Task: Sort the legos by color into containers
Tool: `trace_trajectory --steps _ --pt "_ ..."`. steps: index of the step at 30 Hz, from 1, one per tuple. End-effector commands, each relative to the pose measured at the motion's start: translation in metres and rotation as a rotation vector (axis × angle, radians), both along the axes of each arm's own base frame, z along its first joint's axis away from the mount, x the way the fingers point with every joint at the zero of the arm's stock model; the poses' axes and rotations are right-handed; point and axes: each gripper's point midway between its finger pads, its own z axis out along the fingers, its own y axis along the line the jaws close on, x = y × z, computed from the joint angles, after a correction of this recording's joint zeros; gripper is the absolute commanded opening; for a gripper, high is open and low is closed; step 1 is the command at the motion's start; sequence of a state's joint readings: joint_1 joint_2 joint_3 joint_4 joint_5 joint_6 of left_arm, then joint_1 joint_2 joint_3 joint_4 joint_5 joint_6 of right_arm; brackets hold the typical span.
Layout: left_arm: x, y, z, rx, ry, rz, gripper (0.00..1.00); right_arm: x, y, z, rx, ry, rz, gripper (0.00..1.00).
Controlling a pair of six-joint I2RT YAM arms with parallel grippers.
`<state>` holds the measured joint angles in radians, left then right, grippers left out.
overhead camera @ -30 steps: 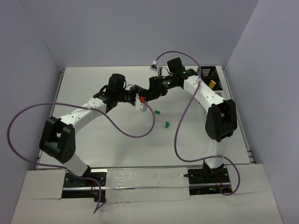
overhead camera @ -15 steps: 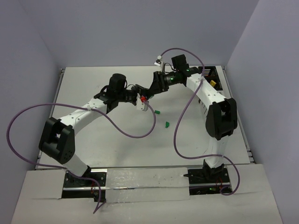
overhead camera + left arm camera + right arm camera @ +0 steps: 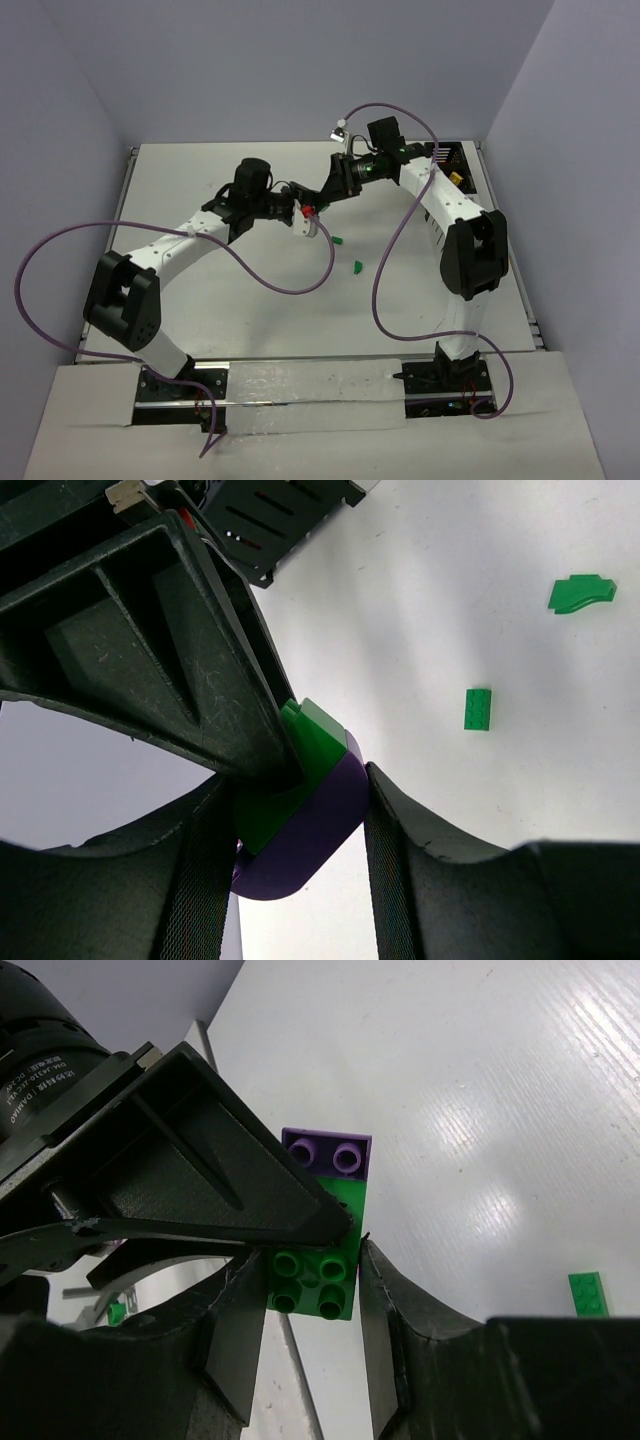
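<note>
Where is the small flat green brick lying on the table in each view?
Top external: green brick near centre, up-left of the curved green piece.
Left wrist: right of centre.
Right wrist: lower right edge.
Shared landmark: green-and-purple stack between left fingers and right fingers, both wrist views.

pincers [image 3: 300, 825] [image 3: 312, 1285] 2 | loose green legos [image 3: 478, 709] [image 3: 582, 592] 2 | green-purple stack [image 3: 325, 770] 1
</note>
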<state>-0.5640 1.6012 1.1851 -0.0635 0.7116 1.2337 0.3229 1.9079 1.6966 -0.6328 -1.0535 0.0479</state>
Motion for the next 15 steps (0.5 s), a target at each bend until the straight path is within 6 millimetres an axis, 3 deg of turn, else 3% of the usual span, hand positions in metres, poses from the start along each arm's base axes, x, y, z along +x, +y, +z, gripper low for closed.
trace_trajectory --steps 1,3,4,5,6,10,14,15 --pt "0.002 -0.011 0.033 -0.072 -0.035 -0.022 0.14 0.007 -0.005 0.013 -0.026 -0.114 0.001 0.23" --pt "0.002 -0.011 0.032 -0.078 -0.016 -0.015 0.42 0.006 -0.006 0.013 -0.037 -0.128 0.002 0.0" --pt "0.003 -0.011 0.031 -0.08 -0.007 -0.008 0.61 0.006 -0.007 0.014 -0.037 -0.134 0.001 0.0" --pt "0.002 -0.011 0.031 -0.086 0.014 0.003 0.87 0.007 -0.008 0.016 -0.037 -0.143 -0.002 0.0" --pt "0.003 -0.011 0.032 -0.096 0.028 0.011 0.98 0.007 -0.008 0.018 -0.034 -0.146 -0.002 0.0" --pt "0.008 -0.005 0.052 -0.184 0.136 0.058 0.99 0.01 -0.013 0.032 -0.009 -0.171 -0.012 0.0" --pt "0.015 0.013 0.077 -0.297 0.298 0.137 0.99 0.018 -0.024 0.051 0.018 -0.21 -0.036 0.0" --pt "0.02 0.026 0.086 -0.337 0.359 0.17 0.99 0.021 -0.031 0.058 0.037 -0.211 -0.049 0.0"
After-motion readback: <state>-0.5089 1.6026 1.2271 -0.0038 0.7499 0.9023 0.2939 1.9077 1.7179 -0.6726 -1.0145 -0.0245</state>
